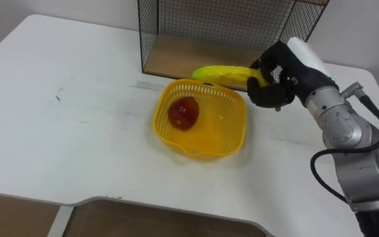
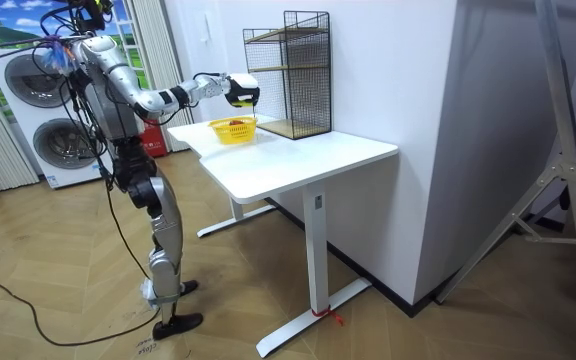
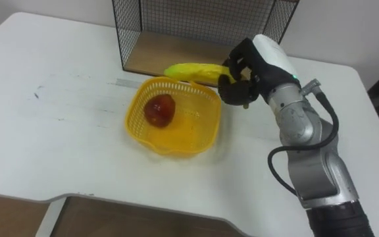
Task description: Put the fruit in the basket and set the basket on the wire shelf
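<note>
fruit-loading step: the right robot hand (image 1: 272, 82), fingers curled round one end of the banana (image 1: 222, 74), holds it above the far rim of the basket (image 1: 217, 126) on the table (image 1: 77, 112), where an apple (image 1: 183, 112) already lies; next it should probably come nearer, lower and release.

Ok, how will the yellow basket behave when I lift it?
Probably light and slightly flexible: the basket is thin open mesh. The apple lies loose toward its left side, so it may roll and tilt the basket when lifted.

The right hand (image 1: 273, 84) hides one end of the banana (image 1: 221, 74).
</note>
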